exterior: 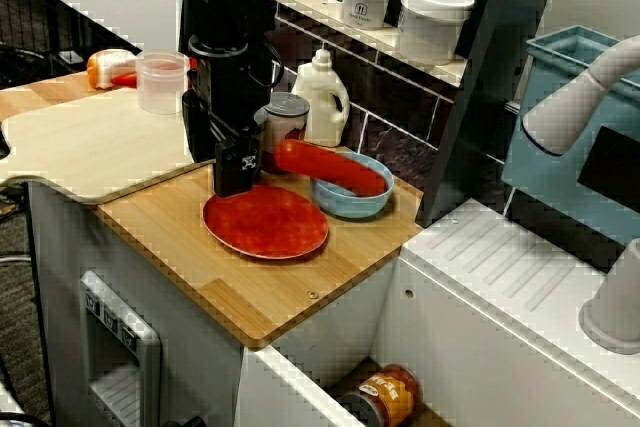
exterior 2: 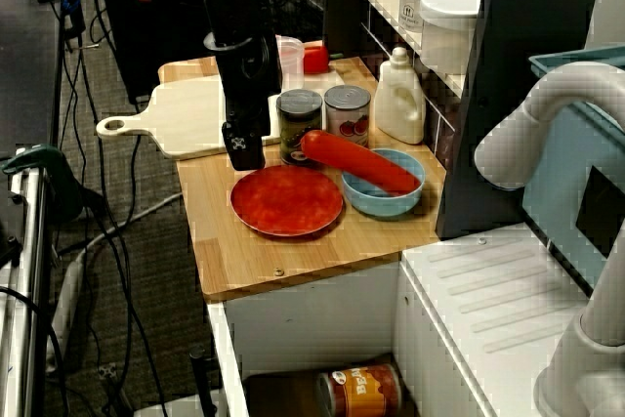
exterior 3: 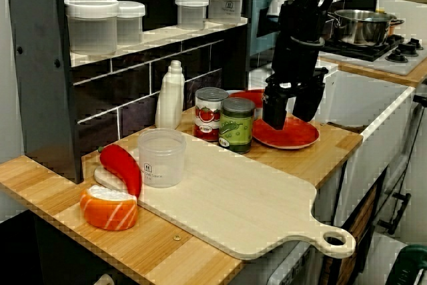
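Observation:
My black gripper (exterior 3: 291,118) hangs open just above the far left rim of a red plate (exterior 3: 288,134), with nothing between its fingers. In the near side view the gripper (exterior: 222,172) stands at the plate's (exterior: 266,221) left edge. In the high view the gripper (exterior 2: 244,148) is next to a green-labelled can (exterior 2: 299,125) and a red-labelled can (exterior 2: 347,114). Right of the plate a long red sausage-like piece (exterior: 332,168) lies across a blue bowl (exterior: 352,203). A white bottle (exterior: 323,97) stands behind the cans.
A pale cutting board (exterior 3: 227,198) with a clear plastic cup (exterior 3: 161,157) lies left of the plate. A red pepper (exterior 3: 123,167) and a salmon piece (exterior 3: 109,207) sit at its far end. Lidded jars (exterior: 434,19) line the shelf. A white sink unit (exterior: 520,287) adjoins on the right.

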You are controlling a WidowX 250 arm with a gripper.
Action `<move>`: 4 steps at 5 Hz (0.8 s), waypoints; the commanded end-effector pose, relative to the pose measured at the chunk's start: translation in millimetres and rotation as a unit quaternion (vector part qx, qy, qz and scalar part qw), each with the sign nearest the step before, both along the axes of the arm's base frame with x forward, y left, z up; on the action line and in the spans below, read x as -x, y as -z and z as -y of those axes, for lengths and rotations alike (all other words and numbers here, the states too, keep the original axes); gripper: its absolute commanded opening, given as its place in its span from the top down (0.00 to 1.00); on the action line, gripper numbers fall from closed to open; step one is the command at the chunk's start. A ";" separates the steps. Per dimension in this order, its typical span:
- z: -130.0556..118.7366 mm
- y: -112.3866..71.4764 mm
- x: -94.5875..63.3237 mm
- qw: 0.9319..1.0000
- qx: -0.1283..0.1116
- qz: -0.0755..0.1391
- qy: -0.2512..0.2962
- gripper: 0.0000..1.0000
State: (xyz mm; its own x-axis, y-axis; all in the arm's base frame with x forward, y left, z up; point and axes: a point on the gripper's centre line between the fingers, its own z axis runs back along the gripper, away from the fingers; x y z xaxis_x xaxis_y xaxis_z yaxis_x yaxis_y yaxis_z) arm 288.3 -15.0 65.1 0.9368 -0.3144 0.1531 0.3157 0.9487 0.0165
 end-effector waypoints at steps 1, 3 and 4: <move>10.1 -15.8 1.8 0.998 -0.016 0.053 0.034 0.00; 15.7 -17.3 -9.6 0.998 -0.019 0.052 0.032 0.00; 18.9 -17.4 -16.1 0.998 -0.021 0.047 0.034 0.00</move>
State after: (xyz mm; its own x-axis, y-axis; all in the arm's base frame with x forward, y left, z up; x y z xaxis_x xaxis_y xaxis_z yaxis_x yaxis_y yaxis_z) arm 300.1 -33.3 71.8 0.9062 -0.3796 0.1866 0.3720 0.9252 0.0753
